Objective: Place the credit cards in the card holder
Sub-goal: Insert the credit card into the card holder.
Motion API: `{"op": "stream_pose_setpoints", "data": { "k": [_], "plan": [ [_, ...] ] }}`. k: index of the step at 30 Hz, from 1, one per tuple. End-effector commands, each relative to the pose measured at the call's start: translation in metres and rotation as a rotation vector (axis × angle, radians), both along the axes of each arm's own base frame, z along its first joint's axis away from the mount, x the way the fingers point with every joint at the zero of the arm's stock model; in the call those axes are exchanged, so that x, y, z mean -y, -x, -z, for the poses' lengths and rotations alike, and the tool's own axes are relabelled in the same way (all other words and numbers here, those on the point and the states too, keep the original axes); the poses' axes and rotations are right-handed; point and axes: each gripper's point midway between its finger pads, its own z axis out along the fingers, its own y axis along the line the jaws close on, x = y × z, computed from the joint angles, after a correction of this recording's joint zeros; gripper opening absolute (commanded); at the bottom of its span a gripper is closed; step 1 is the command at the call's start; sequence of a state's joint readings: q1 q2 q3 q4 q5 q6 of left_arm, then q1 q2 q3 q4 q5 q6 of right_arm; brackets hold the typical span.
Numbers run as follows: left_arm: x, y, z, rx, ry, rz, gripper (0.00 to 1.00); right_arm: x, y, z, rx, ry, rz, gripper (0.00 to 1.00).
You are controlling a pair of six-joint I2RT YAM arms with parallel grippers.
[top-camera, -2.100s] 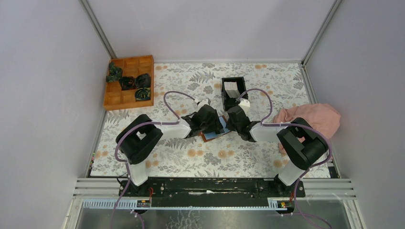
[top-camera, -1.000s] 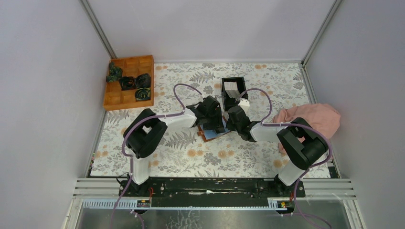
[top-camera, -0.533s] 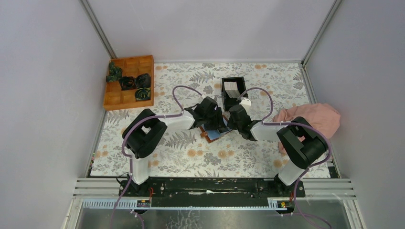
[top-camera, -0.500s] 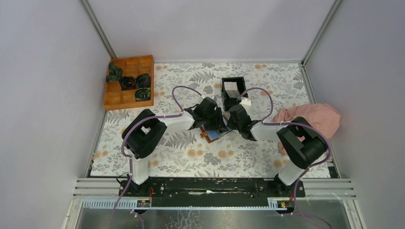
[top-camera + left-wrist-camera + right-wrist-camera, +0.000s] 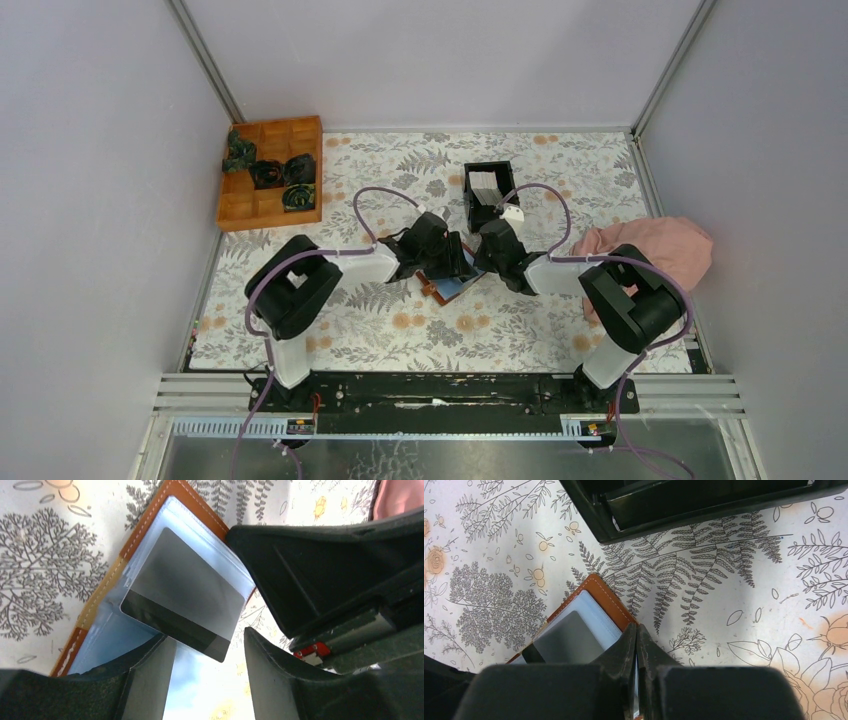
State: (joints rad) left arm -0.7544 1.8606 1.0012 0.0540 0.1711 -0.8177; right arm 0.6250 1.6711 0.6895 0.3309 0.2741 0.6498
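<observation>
1. Floral paper, pale with grey ferns and orange blooms, covers the counter (image 5: 560, 160); plain grey walls close it in.
2. My left hand (image 5: 207, 642) is open, its two black fingers standing either side of the near end of one card (image 5: 185, 595) without gripping it.
3. That card is thin, stiff and matt grey, with a dark stripe along the end nearest my fingers.
4. It lies on the card holder (image 5: 150, 525), which rests opened flat about the middle of the counter. The holder is tan and leather-like, with pale stitching along its rim and a glossy clear sleeve (image 5: 197, 527) inside.
5. My right hand (image 5: 637, 630) is closed, its tip set on the holder's far-right rim. I judge it is pinning the holder down; I cannot tell whether it nips the edge.
6. By my reading, this card is part-way home: its far end sits within the sleeve's outline and the striped end looks to be outside. Whether it is under the plastic I cannot say for sure.
7. More cards (image 5: 484, 183), white, stand in the black box (image 5: 497, 166) near the middle of the far edge, so most of the job remains.
8. An orange wooden tray (image 5: 262, 205) holding dark bundles sits in the far-left corner, and a soft pink cloth (image 5: 650, 250) is crumpled at the right edge.
</observation>
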Motion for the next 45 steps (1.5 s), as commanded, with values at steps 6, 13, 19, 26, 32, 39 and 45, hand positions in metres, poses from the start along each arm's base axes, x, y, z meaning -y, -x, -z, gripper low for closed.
{"op": "stream_pose_setpoints", "data": {
  "k": [6,13,19,26,32,39,45],
  "plan": [
    [-0.061,0.070,0.057,-0.209,-0.246,0.049,0.65,0.019,0.045,0.051,-0.209,0.101,-0.049,0.06],
    [-0.073,0.063,0.050,-0.147,-0.282,0.019,0.65,0.020,0.046,0.052,-0.210,0.106,-0.049,0.06],
    [-0.082,0.055,0.043,-0.094,-0.316,-0.019,0.50,0.019,0.046,0.052,-0.210,0.103,-0.051,0.06],
    [-0.076,0.038,0.023,0.007,-0.271,-0.034,0.44,0.019,0.046,0.054,-0.214,0.103,-0.053,0.05],
    [-0.078,0.031,0.016,0.055,-0.280,-0.039,0.31,0.019,0.046,0.055,-0.214,0.104,-0.053,0.05],
    [-0.073,0.025,0.008,0.097,-0.255,-0.033,0.16,0.019,0.047,0.056,-0.217,0.104,-0.056,0.06],
    [-0.067,0.020,0.014,0.109,-0.268,-0.011,0.01,0.018,0.047,0.055,-0.215,0.101,-0.059,0.06]
  ]
}}
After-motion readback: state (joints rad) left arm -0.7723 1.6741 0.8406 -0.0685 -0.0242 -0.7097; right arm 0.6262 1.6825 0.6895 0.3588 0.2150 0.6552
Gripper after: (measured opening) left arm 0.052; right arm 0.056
